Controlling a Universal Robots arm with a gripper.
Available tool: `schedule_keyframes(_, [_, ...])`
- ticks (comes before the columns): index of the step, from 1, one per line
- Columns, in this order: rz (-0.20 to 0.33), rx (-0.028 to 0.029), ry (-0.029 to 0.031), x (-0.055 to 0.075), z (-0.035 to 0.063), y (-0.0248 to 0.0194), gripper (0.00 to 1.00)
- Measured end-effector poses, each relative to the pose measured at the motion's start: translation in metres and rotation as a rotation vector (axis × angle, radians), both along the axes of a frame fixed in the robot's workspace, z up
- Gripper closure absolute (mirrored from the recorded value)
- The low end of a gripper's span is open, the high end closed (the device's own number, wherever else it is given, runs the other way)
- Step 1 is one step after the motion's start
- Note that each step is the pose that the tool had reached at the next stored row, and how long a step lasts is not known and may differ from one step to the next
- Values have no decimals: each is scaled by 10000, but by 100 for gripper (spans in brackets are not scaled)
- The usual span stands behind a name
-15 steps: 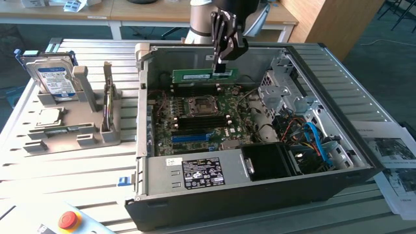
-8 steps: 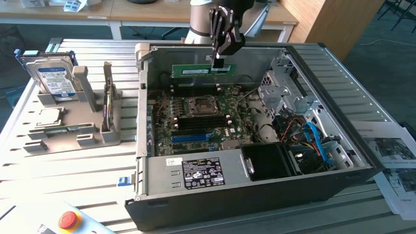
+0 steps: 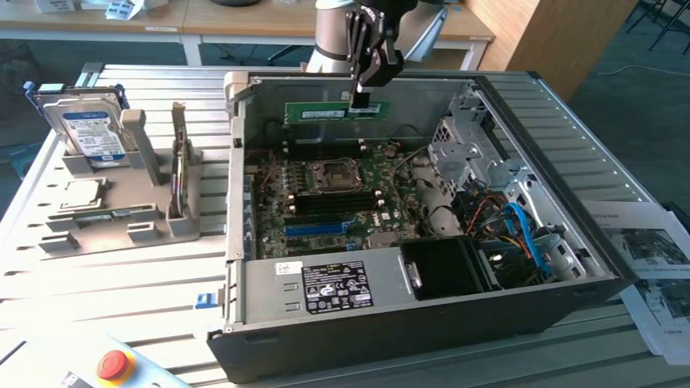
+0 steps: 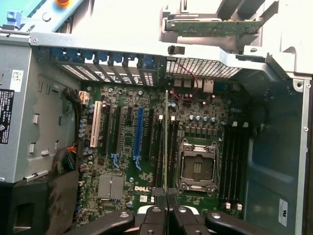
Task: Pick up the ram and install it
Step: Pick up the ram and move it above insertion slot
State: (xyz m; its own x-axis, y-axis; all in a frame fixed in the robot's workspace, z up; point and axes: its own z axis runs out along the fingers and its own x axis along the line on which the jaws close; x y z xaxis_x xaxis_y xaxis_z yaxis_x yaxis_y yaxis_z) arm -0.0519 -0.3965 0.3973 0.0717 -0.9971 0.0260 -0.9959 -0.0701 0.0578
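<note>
A grey slatted desk (image 3: 129,275) carries an open computer case (image 3: 431,323) near its middle. Above the motherboard (image 3: 356,182), toward the desk's far edge, the fingers (image 3: 364,95) are pinched narrowly on the top edge of the ram (image 3: 318,111). They hold it level over the slots.

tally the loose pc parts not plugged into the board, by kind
ram sticks: 2, the held ram and a spare green stick
hard drive: 1
processor chip: 1
expansion card: 1
total: 5
</note>
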Motion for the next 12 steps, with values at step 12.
schedule_keyframes(12, [0,1,-28,0,-100,0,88])
